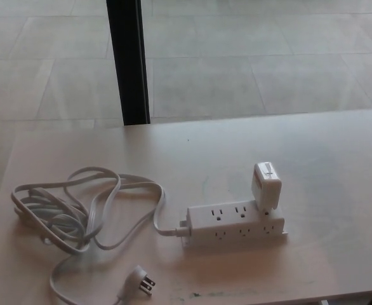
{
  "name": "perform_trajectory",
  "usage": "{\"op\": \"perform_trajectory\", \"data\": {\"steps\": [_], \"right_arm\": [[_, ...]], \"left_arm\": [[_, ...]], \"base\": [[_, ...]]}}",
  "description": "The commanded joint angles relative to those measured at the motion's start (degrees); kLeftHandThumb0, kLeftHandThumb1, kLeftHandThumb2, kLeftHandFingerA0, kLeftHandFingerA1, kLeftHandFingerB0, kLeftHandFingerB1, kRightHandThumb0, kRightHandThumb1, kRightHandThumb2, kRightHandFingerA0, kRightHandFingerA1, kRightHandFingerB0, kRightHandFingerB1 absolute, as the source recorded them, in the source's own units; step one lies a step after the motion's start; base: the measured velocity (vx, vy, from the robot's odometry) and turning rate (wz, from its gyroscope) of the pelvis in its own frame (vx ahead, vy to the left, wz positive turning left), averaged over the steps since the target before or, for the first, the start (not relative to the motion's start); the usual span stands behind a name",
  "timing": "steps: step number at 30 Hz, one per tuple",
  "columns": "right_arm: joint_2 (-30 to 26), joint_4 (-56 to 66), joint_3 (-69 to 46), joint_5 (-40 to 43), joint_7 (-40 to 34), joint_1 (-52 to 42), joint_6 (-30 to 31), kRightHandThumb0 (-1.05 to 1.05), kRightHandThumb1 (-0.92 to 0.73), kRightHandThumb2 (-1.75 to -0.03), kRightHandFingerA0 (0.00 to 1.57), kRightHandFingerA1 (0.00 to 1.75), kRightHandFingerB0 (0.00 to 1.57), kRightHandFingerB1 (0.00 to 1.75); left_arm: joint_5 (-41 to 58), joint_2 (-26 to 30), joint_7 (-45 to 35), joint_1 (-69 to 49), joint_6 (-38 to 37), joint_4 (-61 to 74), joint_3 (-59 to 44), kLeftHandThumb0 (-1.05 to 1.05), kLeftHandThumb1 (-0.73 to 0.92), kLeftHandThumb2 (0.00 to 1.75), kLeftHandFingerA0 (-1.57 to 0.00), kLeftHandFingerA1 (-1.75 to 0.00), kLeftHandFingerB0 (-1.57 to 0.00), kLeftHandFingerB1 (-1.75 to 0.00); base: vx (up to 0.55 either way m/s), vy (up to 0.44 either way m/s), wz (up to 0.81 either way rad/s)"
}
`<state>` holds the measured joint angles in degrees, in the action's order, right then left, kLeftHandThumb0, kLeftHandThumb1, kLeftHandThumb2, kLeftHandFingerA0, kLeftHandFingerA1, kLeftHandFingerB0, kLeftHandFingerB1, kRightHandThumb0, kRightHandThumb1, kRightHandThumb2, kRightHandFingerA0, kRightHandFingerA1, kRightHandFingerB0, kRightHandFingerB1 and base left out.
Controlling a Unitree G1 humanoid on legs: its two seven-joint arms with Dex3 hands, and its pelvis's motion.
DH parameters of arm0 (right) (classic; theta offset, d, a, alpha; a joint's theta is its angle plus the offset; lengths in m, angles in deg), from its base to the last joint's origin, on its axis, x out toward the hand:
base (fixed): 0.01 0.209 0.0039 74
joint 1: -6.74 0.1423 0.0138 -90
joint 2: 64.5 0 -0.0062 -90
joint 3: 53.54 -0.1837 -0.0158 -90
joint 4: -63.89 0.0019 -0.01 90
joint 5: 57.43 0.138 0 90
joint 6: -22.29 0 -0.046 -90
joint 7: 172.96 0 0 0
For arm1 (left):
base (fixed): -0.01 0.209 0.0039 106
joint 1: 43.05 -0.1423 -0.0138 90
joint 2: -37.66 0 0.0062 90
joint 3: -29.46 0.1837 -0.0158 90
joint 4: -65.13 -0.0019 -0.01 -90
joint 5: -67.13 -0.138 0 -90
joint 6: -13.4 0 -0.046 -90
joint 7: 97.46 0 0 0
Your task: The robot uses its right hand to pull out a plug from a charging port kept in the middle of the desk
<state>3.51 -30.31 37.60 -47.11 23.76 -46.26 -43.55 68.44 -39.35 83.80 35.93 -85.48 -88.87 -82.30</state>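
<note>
Standing upright in the right-end outlet of the white power strip (235, 222) is the plug (266, 186), a blocky white adapter, leaning slightly. Likely light, rigid, smooth-sided; best pinched across its flat faces, high above the strip, then pulled straight up. The strip looks light too and may lift with it. Its cord (78, 210) coils to the strip's left. Neither hand shows, so their state is unknown.

A white power strip (235, 222) lies at lower centre on the pale desk (325, 165). A white plug (266, 186) stands in its right end. Its cord (78, 216) loops toward lower left. A black post (128, 60) rises upper left.
</note>
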Motion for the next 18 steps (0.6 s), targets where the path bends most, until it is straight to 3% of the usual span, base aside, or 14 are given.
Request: {"op": "perform_trajectory", "data": {"steps": [1,4,5,6,7,10,11,12,13,14,15,16,17,18], "right_arm": [[2.6,-4.76,14.2,-8.82,6.95,7.4,7.24,-0.8,-0.54,-0.58,1.04,0.76,0.28,0.3],[3.31,-7.4,18.33,-11.02,7.9,8.64,4.85,-0.83,-0.56,-0.58,1.03,0.76,0.27,0.31],[3.34,-7.43,18.99,-11.21,7.79,8.65,5.17,-0.92,-0.49,-0.87,0.96,0.77,0.2,0.39],[3.42,-7.58,19.43,-11.44,7.74,8.7,5.34,-0.92,-0.49,-0.87,0.96,0.77,0.2,0.39],[4.36,-8.12,21.97,-12.64,7.65,9.27,7.17,-0.82,-0.55,-0.58,1.03,0.7,0.28,0.3],[6.04,-9.36,23.75,-13.38,7.08,9.35,7.35,-0.81,-0.55,-0.58,1.06,0.72,0.29,0.3],[6.42,-9.88,24.32,-13.87,7.2,9.78,7.31,-0.81,-0.56,-0.58,1.06,0.73,0.29,0.3],[6.57,-10.09,24.38,-14.13,7.31,9.92,7.34,-0.81,-0.56,-0.58,1.06,0.73,0.29,0.3],[7.33,-10.97,24.75,-14.58,7.36,10.45,7.12,-0.86,-0.47,-0.86,1.08,0.91,0.23,0.41],[7.7,-11.28,24.87,-14.97,7.51,10.73,7.38,-0.78,-0.55,-0.58,1.06,0.84,0.28,0.31],[7.8,-11.56,25.35,-15.8,7.67,11.01,7.35,-0.88,-0.48,-0.86,1.04,0.91,0.24,0.41],[7.96,-12.0,25.77,-16.59,7.85,11.34,7.14,-0.8,-0.56,-0.58,1.06,0.87,0.28,0.32],[8.04,-12.49,26.51,-17.69,8.13,11.87,7.02,-0.92,-0.49,-0.88,1.03,0.95,0.22,0.41],[7.92,-12.98,27.36,-18.81,8.55,12.35,6.17,-0.92,-0.49,-0.9,1.03,0.97,0.23,0.42]], "left_arm": [[1.09,1.01,-0.25,-0.42,-2.05,0.34,-0.26,-0.58,0.6,0.59,-0.83,-0.72,-0.61,-0.45],[1.2,0.91,-0.02,-0.34,-2.52,0.04,-0.42,-0.57,0.6,0.58,-0.79,-0.7,-0.6,-0.45],[1.21,0.99,-0.13,-0.43,-2.51,0.09,-0.43,-0.57,0.6,0.58,-0.81,-0.74,-0.6,-0.45],[1.2,1.01,-0.17,-0.43,-2.46,0.1,-0.41,-0.57,0.6,0.58,-0.81,-0.74,-0.6,-0.45],[0.99,1.1,-0.04,-0.34,-2.57,-0.17,-0.23,-0.59,0.6,0.58,-0.8,-0.67,-0.6,-0.44],[1.06,1.34,-0.27,-0.6,-2.24,0.48,-0.24,-0.58,0.6,0.58,-0.87,-0.85,-0.62,-0.45],[1.21,1.33,-0.12,-0.53,-1.59,0.87,-0.37,-0.6,0.5,0.91,-0.81,-0.82,-0.54,-0.59],[1.23,1.32,-0.11,-0.55,-1.5,0.97,-0.39,-0.6,0.5,0.91,-0.81,-0.82,-0.54,-0.59],[1.17,1.38,0.02,-0.53,-1.73,1.18,-0.37,-0.58,0.6,0.58,-0.83,-0.73,-0.61,-0.44],[0.99,1.45,-0.02,-0.51,-2.19,0.88,-0.22,-0.58,0.6,0.58,-0.81,-0.69,-0.62,-0.44],[1.27,1.42,-0.25,-0.48,-2.01,0.89,-0.43,-0.58,0.6,0.58,-0.82,-0.71,-0.6,-0.44],[1.34,1.46,-0.38,-0.41,-1.95,0.78,-0.45,-0.61,0.51,0.91,-0.83,-0.81,-0.53,-0.59],[1.38,1.51,-0.41,-0.3,-1.78,0.66,-0.44,-0.58,0.6,0.58,-0.87,-0.83,-0.61,-0.45],[1.51,1.5,-0.47,-0.18,-1.87,0.43,-0.53,-0.58,0.59,0.58,-0.89,-0.85,-0.62,-0.45]], "base": [[0.0,0.0,0.0],[0.0,0.0,0.0],[0.0,0.0,0.0],[0.0,0.0,0.0],[0.0,0.0,0.0],[0.0,0.0,0.0],[0.0,0.0,0.0],[0.0,0.0,0.0],[0.0,0.0,0.0],[0.0,0.0,0.0],[0.0,0.0,0.0],[0.0,0.0,0.0],[0.0,0.0,0.0],[0.0,0.0,0.0]]}}
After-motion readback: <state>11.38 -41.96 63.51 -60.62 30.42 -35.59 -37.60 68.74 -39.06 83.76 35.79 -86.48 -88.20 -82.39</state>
